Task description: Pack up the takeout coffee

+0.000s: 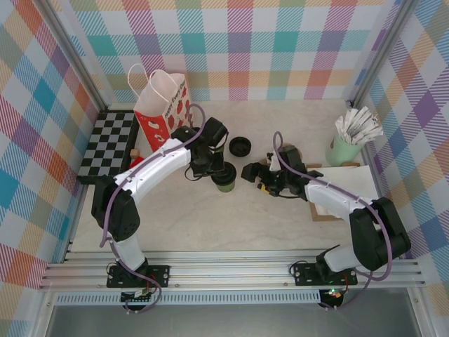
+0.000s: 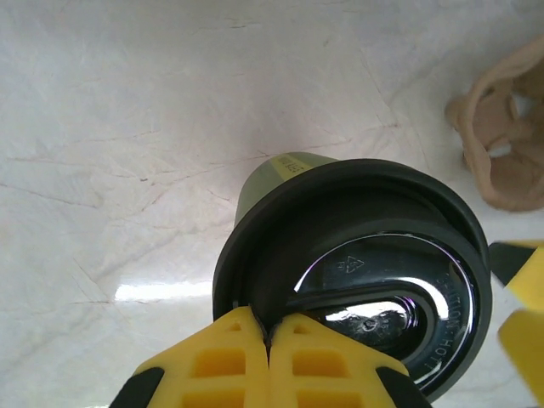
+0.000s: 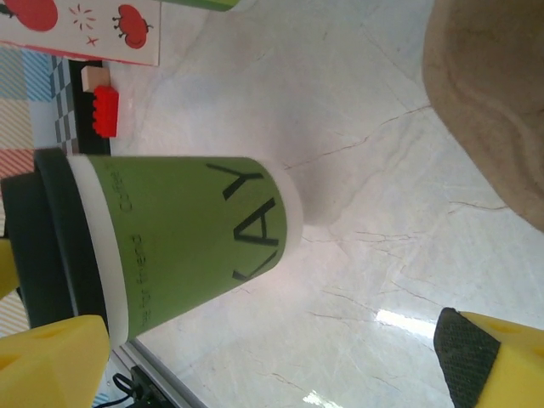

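Takeout coffee (image 1: pixel 224 182) upright held above tbl (image 1: pixel 210 225), lid rim (image 2: pixel 280 225) tight in L jaws; R jaws wide open alongside

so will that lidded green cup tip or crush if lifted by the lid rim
The takeout coffee has paper walls, so a squeeze would likely dent it. The left gripper seems pinched on the black lid rim alone; the lid may pop off or the cup swing. It narrows toward its base, so a sideways push could tip it.
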### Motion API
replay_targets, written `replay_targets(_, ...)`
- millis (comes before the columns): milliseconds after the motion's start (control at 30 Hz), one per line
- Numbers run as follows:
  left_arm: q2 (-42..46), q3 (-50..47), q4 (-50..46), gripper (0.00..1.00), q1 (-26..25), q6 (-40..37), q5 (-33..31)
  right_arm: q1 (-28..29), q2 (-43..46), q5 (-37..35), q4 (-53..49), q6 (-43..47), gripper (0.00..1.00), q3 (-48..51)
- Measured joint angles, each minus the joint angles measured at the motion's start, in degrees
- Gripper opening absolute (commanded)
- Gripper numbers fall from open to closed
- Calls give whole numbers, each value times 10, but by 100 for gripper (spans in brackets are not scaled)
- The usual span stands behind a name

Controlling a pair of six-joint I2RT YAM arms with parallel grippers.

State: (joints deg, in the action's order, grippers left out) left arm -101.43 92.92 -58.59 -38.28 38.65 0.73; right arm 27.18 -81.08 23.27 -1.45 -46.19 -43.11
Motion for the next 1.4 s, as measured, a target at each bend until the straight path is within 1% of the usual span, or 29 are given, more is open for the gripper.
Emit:
replay_targets(100,-10,11,-16,0,-2,57,-16,15,5,6,62,-16,99,36)
replay_targets(200,-27,26,-30,0,-3,98,-30,28,5,11,107,-31,99,62)
replay_targets(433,-41,26,-37,0,-3,130,-34,43,-17,30,178,-40,99,65)
replay_targets(767,-55,26,-43,0,-8,130,-38,44,-70,47,184,-39,98,43)
replay_targets(1100,-56,26,-42,0,-10,130,-45,48,-101,31,186,-26,95,17)
replay_targets(1300,-56,26,-42,0,-10,127,-48,49,-94,25,181,-18,96,17)
replay_targets(1400,-56,26,-40,0,-10,114,-47,51,-75,15,145,-3,97,14)
